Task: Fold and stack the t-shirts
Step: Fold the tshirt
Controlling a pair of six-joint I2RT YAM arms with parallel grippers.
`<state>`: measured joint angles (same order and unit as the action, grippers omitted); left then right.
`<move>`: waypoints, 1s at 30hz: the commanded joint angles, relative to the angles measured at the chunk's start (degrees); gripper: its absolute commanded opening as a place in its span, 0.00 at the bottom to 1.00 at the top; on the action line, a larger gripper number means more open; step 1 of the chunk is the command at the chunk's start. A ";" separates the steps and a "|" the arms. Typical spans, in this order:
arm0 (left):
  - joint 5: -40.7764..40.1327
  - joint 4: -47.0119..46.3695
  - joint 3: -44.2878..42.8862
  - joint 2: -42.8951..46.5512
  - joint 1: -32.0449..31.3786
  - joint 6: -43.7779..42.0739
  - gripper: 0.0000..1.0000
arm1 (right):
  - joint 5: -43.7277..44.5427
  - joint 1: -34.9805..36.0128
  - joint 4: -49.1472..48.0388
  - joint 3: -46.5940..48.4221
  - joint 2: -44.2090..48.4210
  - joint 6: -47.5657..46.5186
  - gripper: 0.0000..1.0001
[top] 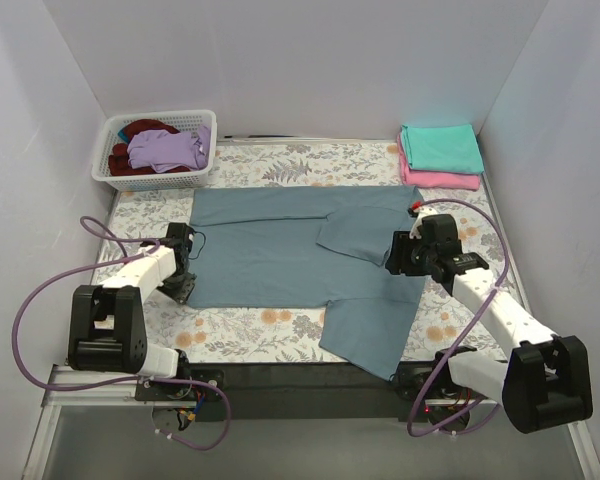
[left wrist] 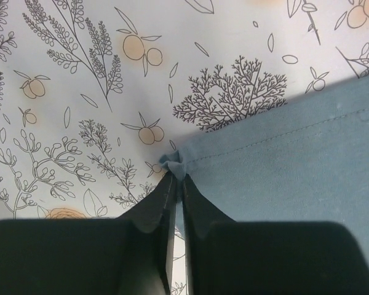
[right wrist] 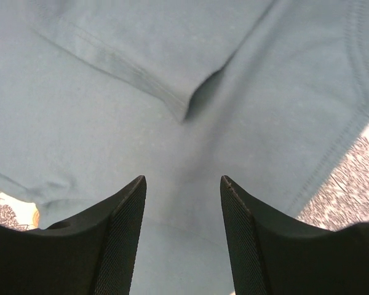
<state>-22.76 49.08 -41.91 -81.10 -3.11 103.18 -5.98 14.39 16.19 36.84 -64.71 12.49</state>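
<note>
Left gripper (left wrist: 177, 178): black fingers pressed together, pinching a small bunched corner of the hem of the slate blue-grey cotton t-shirt (top: 270, 250), low over the cloth at the shirt's near left corner.
Right gripper (right wrist: 181, 181): fingers spread, nothing between them, hanging over the blue-grey fabric near the shirt's right side; whether the tips touch the cloth, cannot tell.
Blue-grey shirt: lies flat across the middle of the table, body running left to right. One sleeve is folded back onto the body; the other spreads toward the near edge.
Floral-printed tablecloth (top: 250, 325): white with orange fruit and dark leaf sprigs, under the shirt.
Far right corner: folded teal t-shirt (top: 440, 147) stacked on a folded pink t-shirt (top: 442, 181).
Far left corner: white plastic lattice basket (top: 115, 178) holding a crumpled lilac t-shirt (top: 170, 148) on top of a dark red t-shirt (top: 145, 127).
</note>
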 commanded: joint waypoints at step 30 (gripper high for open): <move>3.52 -2.76 3.68 -1.08 0.39 -3.95 0.00 | 0.00 -13.86 11.85 -8.01 0.28 7.72 0.42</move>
<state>-21.56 47.09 -40.91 -80.05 -3.09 98.96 -4.80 0.97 29.63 29.69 -64.14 19.64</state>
